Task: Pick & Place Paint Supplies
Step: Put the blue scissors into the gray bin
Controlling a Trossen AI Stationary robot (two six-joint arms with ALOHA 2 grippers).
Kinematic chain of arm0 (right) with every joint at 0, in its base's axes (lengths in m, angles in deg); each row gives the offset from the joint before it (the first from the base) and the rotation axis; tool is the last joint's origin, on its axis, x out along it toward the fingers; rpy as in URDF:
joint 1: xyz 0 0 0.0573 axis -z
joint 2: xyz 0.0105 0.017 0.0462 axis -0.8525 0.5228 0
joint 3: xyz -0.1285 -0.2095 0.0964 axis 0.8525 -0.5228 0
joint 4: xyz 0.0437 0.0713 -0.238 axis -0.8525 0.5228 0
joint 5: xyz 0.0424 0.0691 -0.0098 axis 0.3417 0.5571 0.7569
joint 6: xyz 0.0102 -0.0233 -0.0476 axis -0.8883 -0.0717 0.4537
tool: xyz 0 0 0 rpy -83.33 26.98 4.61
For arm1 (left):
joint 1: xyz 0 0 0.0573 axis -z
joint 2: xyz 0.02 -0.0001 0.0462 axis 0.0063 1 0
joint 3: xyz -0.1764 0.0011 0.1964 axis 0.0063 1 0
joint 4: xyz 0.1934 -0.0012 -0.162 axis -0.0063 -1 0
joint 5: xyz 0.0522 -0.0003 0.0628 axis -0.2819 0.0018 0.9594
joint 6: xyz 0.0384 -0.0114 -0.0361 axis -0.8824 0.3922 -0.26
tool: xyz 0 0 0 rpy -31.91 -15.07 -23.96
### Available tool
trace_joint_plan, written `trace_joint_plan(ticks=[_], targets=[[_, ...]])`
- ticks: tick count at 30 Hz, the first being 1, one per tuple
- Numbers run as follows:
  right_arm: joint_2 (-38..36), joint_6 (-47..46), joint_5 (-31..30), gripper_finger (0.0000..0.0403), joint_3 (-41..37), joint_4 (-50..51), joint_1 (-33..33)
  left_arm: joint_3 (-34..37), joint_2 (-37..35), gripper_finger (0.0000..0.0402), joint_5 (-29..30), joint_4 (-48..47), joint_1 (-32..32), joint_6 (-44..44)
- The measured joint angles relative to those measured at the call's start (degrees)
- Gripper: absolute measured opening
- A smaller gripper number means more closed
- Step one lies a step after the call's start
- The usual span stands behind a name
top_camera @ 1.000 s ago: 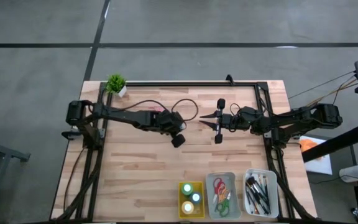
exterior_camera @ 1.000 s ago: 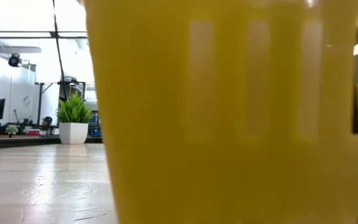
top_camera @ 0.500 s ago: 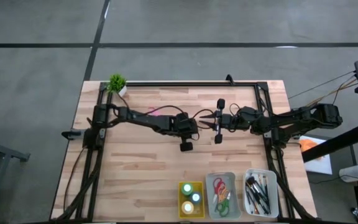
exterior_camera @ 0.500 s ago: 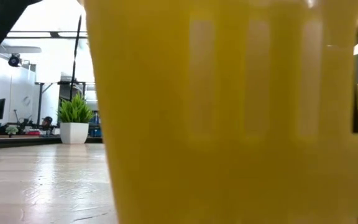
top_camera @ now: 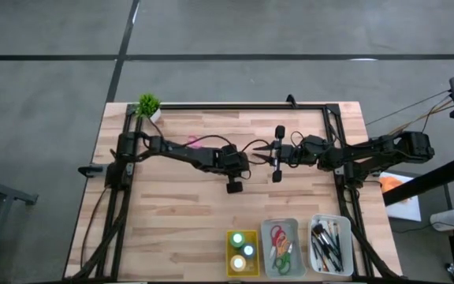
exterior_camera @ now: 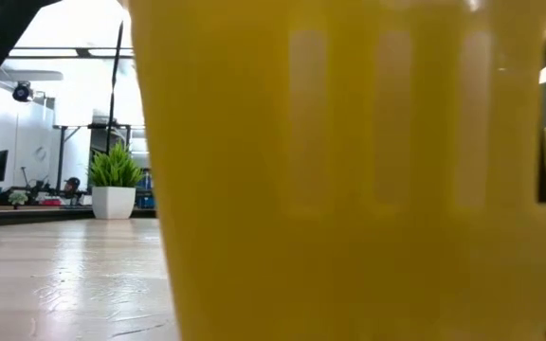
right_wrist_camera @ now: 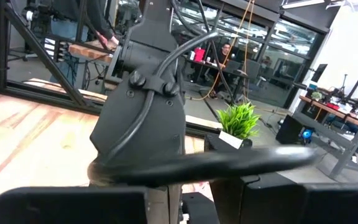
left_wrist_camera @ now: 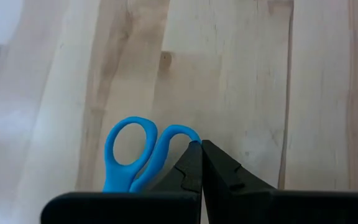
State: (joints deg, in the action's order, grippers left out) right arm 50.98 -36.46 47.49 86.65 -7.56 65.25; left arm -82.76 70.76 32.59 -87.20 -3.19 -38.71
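Over the middle of the wooden table (top_camera: 180, 221) the two arms meet nose to nose. The left gripper (left_wrist_camera: 201, 152) has its tips pressed together, and a pair of blue-handled scissors (left_wrist_camera: 156, 152) sits right against them. From the left wrist view I honestly can't tell whether a sliver of handle is pinched or just touching. The right gripper (top_camera: 277, 154) comes in from the right with its fingers slightly open and empty, their slim dark tips poking toward the left arm.

Those scissors look light and stiff, with smooth plastic loops that I'd guess are a bit slippery. I'd grab where the two loops join, or across the blades, not on a rounded loop that could twist out.

Along the near edge sit a yellow tray (top_camera: 230, 252) with paint bottles (top_camera: 243, 251), a grey tray (top_camera: 294, 225) with more scissors (top_camera: 280, 246), and a white tray (top_camera: 345, 221) of brushes (top_camera: 325, 244). A little potted plant (top_camera: 147, 104) is at the far left corner. The floor is plain grey concrete, and it's a bright workshop with benches and a person (right_wrist_camera: 225, 53) at a desk in the background.
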Motion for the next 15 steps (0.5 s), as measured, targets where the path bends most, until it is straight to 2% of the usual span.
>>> trace_joint_plan(ticks=[7,15], targets=[[0.0,0.0,0.01,0.0066,0.0,-0.02,0.0,5.67,0.02,0.0001,0.02,9.38,0.11,0.14],[0.0,0.0,0.02,0.0066,0.0,-0.02,0.0,6.11,0.0,0.0001,-1.65,10.6,0.24,0.16]])
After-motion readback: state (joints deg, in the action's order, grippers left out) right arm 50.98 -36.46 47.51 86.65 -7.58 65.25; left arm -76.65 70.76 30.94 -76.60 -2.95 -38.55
